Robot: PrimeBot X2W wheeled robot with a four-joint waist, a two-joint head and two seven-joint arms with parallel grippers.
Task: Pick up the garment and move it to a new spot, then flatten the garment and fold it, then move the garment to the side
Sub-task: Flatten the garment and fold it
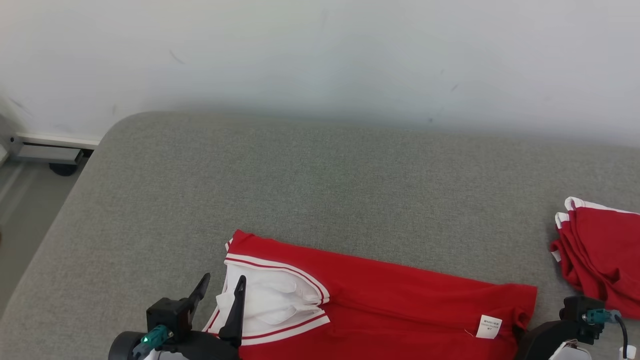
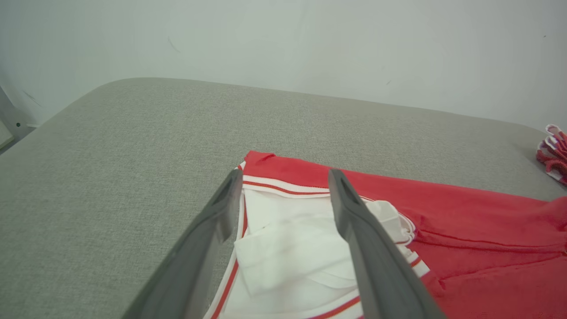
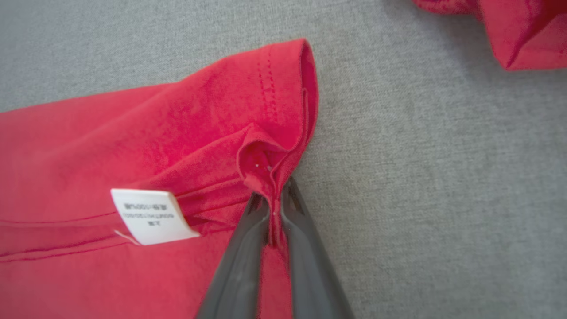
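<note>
Two red things of cloth on a soft grey pad [image 1: 320,190]. Nearest one: the garment [image 1: 400,295], red, with a white collar [image 2: 288,248] and thin red stripes. Lies spread out low on the pad, close to the front edge, collar end to the left, hem end to the right. Has a small white label [image 3: 150,215] near the hem end, print too tiny to read.

On the left side: the left gripper [image 1: 223,276], fingers spread wide. Holds nothing. Hangs right at the collar end, one finger out by the striped edge over the grey, the other over the white part. Cannot tell whether touching the cloth or not.

On the right side: the right gripper [image 3: 271,201], fingers pressed close together. Pinches a bunched fold of red cloth at the hem corner of the garment, just beside the label. Little ridge of cloth squeezed up between the two tips, with a small puffy loop just past them. Rest of the hem flat on the pad.

Farther right, a small gap from the garment: a second red pile [image 1: 600,255] with white trim, bunched up, at the right edge of the pad.

Behind the pad: a pale wall [image 1: 320,50] with a few small dark marks. Far left, past the rounded corner of the pad: a strip of floor [image 1: 25,215].
</note>
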